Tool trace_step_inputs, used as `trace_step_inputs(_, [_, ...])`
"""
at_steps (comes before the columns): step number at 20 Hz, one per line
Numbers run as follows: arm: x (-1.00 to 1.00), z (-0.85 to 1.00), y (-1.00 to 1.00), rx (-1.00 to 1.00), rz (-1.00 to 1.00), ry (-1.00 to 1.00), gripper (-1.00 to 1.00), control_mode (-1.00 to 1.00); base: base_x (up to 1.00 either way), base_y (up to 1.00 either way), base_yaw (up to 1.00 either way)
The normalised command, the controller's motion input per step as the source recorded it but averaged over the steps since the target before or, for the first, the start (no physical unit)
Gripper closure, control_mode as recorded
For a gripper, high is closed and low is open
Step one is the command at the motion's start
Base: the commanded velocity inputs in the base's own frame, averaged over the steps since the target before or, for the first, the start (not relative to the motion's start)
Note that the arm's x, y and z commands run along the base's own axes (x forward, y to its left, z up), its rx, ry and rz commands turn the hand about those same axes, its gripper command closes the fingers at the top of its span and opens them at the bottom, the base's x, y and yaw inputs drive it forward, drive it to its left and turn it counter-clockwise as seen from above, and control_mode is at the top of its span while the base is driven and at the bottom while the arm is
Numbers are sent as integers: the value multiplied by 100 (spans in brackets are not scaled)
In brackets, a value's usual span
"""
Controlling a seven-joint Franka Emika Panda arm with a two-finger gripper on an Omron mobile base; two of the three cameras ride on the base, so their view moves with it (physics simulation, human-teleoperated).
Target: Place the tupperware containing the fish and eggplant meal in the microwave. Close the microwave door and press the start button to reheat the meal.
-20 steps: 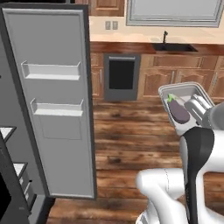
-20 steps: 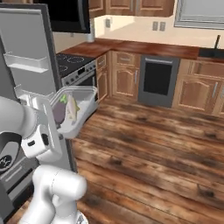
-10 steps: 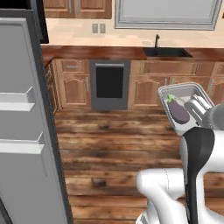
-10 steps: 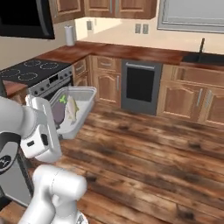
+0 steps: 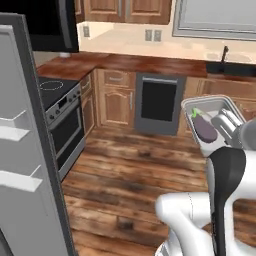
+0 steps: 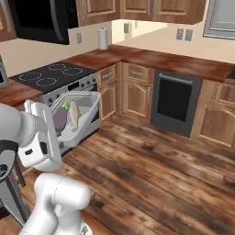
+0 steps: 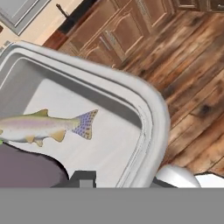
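Black stove (image 6: 48, 75) beside wood counter (image 6: 183, 64); dishwasher (image 5: 159, 104) under counter; paper towel roll (image 6: 103, 38).

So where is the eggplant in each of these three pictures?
Left base view: the eggplant lies in the tupperware at the right edge, mid-height.
Right base view: eggplant at left, mid-height, beside the fish, in front of the stove.
Hand view: its dark purple body is at bottom left, below the fish.
Shared landmark: the tupperware's pale rim.
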Motion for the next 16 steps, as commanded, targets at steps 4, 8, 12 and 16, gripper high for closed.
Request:
trace_step_inputs(4, [0,0,0,0,0,0,100,100,50,-60,60])
trace_step_inputs(8, [0,0,0,0,0,0,100,100,41,-85,52])
trace_step_inputs(12, [0,0,0,0,0,0,100,100,37,-100,41])
trace_step_inputs(16, [0,0,0,0,0,0,100,100,41,-100,39])
